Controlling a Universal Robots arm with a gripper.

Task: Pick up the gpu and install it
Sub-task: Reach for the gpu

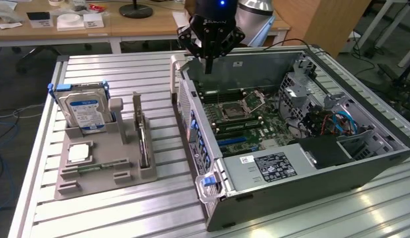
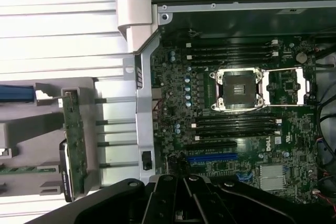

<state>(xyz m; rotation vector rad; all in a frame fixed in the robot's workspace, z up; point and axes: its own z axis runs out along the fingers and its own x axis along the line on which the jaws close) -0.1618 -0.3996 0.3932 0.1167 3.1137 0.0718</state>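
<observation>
The gpu (image 1: 144,142) stands on its edge in a slot of the grey holder (image 1: 102,186), at the exterior view's left of the open computer case (image 1: 337,163). In the wrist view the gpu (image 2: 74,145) is a narrow greenish board edge with a dark face behind it. My gripper (image 1: 208,68) hangs above the case's far corner, over the motherboard (image 1: 239,113), well apart from the gpu. Its fingers are shut together with nothing between them. The wrist view has the gripper (image 2: 184,182) over the board near the blue slot (image 2: 212,157).
A silver hard drive (image 1: 86,111) with a white-and-blue label stands upright in the holder, beside a small chip (image 1: 79,153) and a green memory stick (image 1: 92,168). The case wall (image 1: 191,124) rises between holder and motherboard. Cables (image 1: 330,121) and a power supply (image 1: 274,166) crowd the case's near side.
</observation>
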